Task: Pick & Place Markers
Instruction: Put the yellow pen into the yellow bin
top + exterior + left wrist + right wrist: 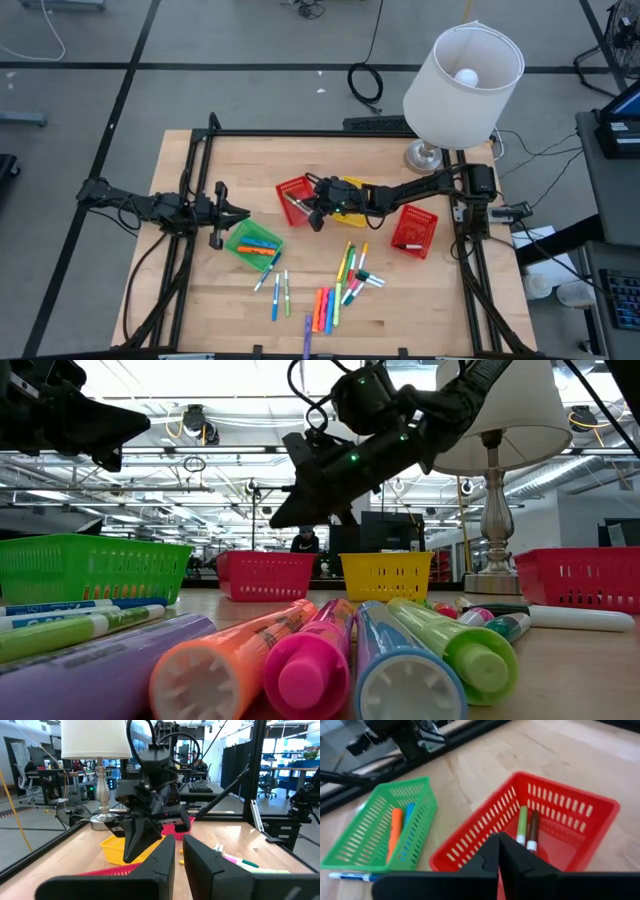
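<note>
My right gripper (316,220) (498,845) hangs shut and empty above the near wall of a red mesh basket (294,197) (560,815). In that basket lie a green marker (522,824) and a dark marker (533,827). A green basket (253,243) (380,827) beside it holds an orange marker (395,832) and a blue one (408,814). Several loose markers (340,285) (330,660) lie flat on the wood near the table's front edge. My left gripper (240,213) (179,854) waits at the table's left, level, its fingers a narrow gap apart and empty.
A yellow basket (352,187) sits under my right forearm, and a second red basket (414,230) stands toward the right. A white-shaded lamp (462,70) stands at the back right corner. Black frame rails (200,170) run along the table's sides. A blue-and-white marker (350,876) lies beside the green basket.
</note>
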